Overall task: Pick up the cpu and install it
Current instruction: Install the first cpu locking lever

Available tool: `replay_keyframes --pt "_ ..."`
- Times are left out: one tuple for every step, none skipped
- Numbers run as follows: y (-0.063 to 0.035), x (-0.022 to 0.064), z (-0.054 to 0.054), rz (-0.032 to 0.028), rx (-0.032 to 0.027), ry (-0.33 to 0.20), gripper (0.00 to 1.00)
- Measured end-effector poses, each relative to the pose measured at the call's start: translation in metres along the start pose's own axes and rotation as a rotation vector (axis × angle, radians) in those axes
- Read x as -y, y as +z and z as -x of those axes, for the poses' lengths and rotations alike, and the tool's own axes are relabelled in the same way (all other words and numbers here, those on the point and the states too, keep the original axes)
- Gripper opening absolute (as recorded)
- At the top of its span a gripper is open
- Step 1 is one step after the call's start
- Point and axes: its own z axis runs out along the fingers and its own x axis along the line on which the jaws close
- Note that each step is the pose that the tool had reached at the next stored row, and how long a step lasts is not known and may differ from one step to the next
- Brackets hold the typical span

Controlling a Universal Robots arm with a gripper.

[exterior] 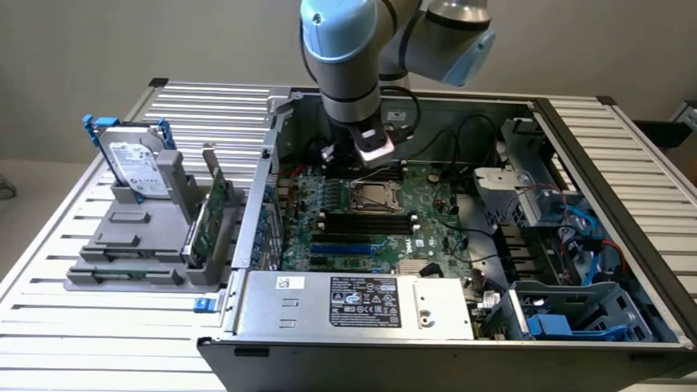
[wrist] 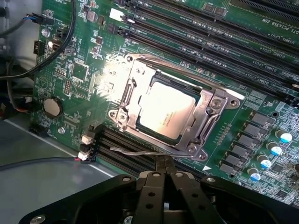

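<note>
CPU (wrist: 166, 109) in the socket (wrist: 212, 105); my fingers are together and empty.
It lies flat inside the metal frame on the motherboard (wrist: 74, 70), in the open case (exterior: 436, 359). My gripper (wrist: 166, 164) hangs just beside the socket, tips pressed together near the thin wire lever (wrist: 135, 151); I cannot tell whether they touch it.

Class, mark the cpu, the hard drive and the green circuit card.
cpu (wrist: 166, 109): wrist view, middle of its metal top.
hard drive (exterior: 136, 167): exterior view, its white label.
green circuit card (exterior: 215, 212): exterior view, its upright face.
</note>
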Motion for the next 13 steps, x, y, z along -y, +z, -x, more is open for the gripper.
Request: replay_keyframes --pt "0.0000 -0.0001 -0.0003 0.0000 0.0002 -0.001 0.11" --pt "0.0001 -0.0003 -0.0006 0.0000 0.0004 -0.001 0.11" --pt "0.0002 -0.0004 -0.0010 0.0000 0.0005 -0.002 0.11" --pt "0.0002 -0.0005 -0.0013 0.0000 0.0007 -0.002 0.11" --pt "0.0003 -0.0007 -0.0017 0.0001 0.0009 -0.003 0.11" --pt "0.0003 -0.0008 -0.0020 0.0002 0.0012 -0.003 0.11" --pt "0.0004 -0.0010 -0.0023 0.0002 0.0014 -0.004 0.11" --pt "0.0005 -0.0011 -0.0027 0.0003 0.0016 -0.005 0.11" --pt "0.0005 -0.0012 -0.0030 0.0002 0.0018 -0.005 0.11" --pt "0.0006 -0.0014 -0.0033 0.0002 0.0019 -0.006 0.11" --pt "0.0006 -0.0015 -0.0035 0.0002 0.0022 -0.007 0.11" --pt "0.0007 -0.0016 -0.0038 0.0002 0.0024 -0.008 0.11" --pt "0.0008 -0.0017 -0.0042 0.0002 0.0026 -0.008 0.11"
